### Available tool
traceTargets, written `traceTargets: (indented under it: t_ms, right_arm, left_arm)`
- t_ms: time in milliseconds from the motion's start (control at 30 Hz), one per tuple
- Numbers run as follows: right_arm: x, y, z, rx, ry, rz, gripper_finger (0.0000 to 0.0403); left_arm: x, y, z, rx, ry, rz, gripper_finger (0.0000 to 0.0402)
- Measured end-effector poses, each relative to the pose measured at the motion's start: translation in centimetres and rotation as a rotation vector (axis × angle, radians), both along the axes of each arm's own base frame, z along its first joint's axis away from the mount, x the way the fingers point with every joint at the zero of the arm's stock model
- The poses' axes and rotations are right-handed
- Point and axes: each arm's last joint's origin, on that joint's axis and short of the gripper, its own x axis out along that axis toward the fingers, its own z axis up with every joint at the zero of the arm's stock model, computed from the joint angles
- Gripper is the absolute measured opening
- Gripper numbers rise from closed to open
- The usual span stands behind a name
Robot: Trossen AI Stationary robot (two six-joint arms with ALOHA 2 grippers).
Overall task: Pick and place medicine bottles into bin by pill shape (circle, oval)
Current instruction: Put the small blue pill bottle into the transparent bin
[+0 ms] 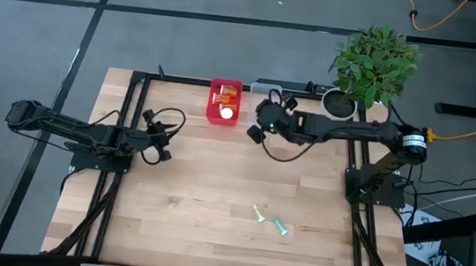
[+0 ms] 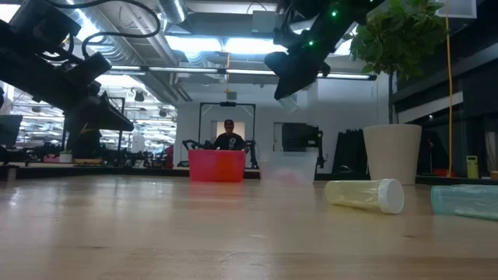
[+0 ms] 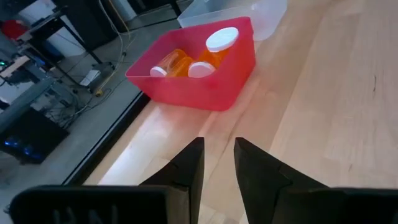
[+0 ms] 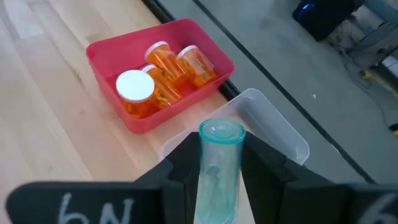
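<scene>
Right wrist view: right pincer [image 4: 219, 171] grips one teal vial [image 4: 219, 163]; four orange bottles [image 4: 163, 78] in red bin [image 4: 205, 37]

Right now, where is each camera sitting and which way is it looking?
High view: above, looking down; both arms, table.
Low view: at tabletop height, looking across; arms overhead, yellow vial close by.
Left wrist view: on the left arm; left gripper, red bin.
Right wrist view: on the right arm; right gripper holding a teal vial above the clear bin.
All four views show the red bin.
</scene>
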Motion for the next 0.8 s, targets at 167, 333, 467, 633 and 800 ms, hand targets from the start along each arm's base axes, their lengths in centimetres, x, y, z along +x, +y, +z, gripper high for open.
traceTargets:
  t_ms: [167, 333, 467, 633, 800]
  right_arm:
    - [-0.2, -1.4, 0.0, 0.016, -0.011, -0.025, 0.0101]
    - [-0.5, -2.4, 0.0, 0.031, -0.029, -0.064, 0.0101]
    - [-0.5, -2.9, 0.0, 0.075, -0.046, -0.042, 0.0101]
    - [-0.3, -3.6, -0.1, 0.076, -0.079, -0.05, 0.0101]
    - [0.5, -4.7, -0.9, 0.102, -0.121, -0.027, 0.0101]
  left_arm:
    - [0.0, 0.0, 0.0, -0.008, 0.001, -0.015, 0.0082]
    - [0.1, -0.1, 0.0, -0.039, -0.03, -0.016, 0.0082]
    - [0.3, -0.2, 0.2, -0.152, -0.118, -0.039, 0.0082]
    - [1.3, -0.7, 2.0, -0.251, -0.338, -0.208, 0.0082]
    - [2.1, -1.2, 3.7, -0.276, -0.507, -0.391, 0.0082]
